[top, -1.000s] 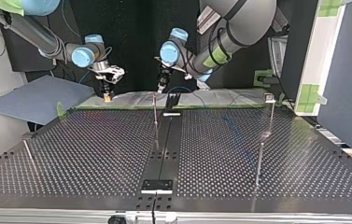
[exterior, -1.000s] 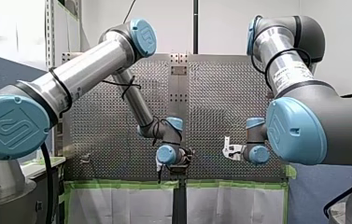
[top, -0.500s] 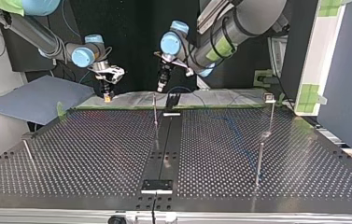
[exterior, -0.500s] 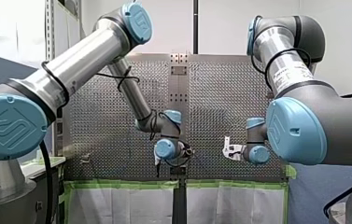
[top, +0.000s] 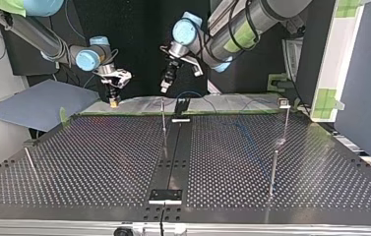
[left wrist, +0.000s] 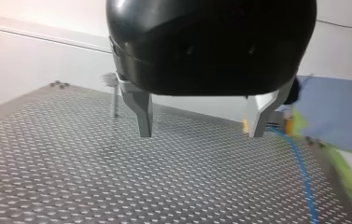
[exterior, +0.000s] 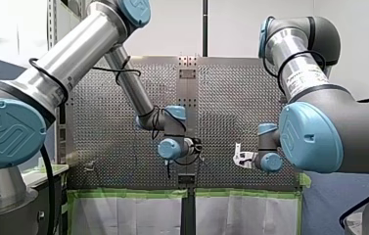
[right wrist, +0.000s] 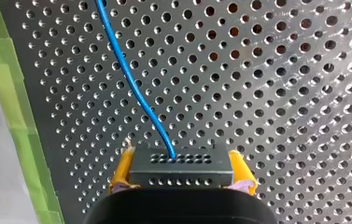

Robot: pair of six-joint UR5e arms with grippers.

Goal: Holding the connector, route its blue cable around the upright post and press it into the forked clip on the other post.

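A dark connector (right wrist: pixel 180 169) sits between the yellow pads (right wrist: pixel 122 170) of my right gripper (right wrist: pixel 180 184), which is shut on it. Its blue cable (right wrist: pixel 136 93) runs off over the perforated table, and shows faintly in the top view (top: pixel 248 137). In the top view my right gripper (top: pixel 113 102) hangs over the far edge at the left. My left gripper (left wrist: pixel 201 127) hovers open above the table with nothing between its metal fingers (left wrist: pixel 143 112), and the blue cable (left wrist: pixel 302 179) passes beside it. A thin upright post (top: pixel 163 117) stands below my left gripper (top: pixel 164 89). A post with a forked clip (top: pixel 284 103) stands at the right.
Two more thin posts (top: pixel 273 172) (top: pixel 29 161) stand nearer the top view's front edge. A dark strip (top: pixel 172 157) runs down the middle of the table. Green tape (right wrist: pixel 12 112) lines the table's edge, and a blue-grey panel (top: pixel 35 103) lies beyond the far left corner.
My left arm has lifted its gripper higher above the table and a little toward the top view's left. My right arm has stayed still, shut on the connector.
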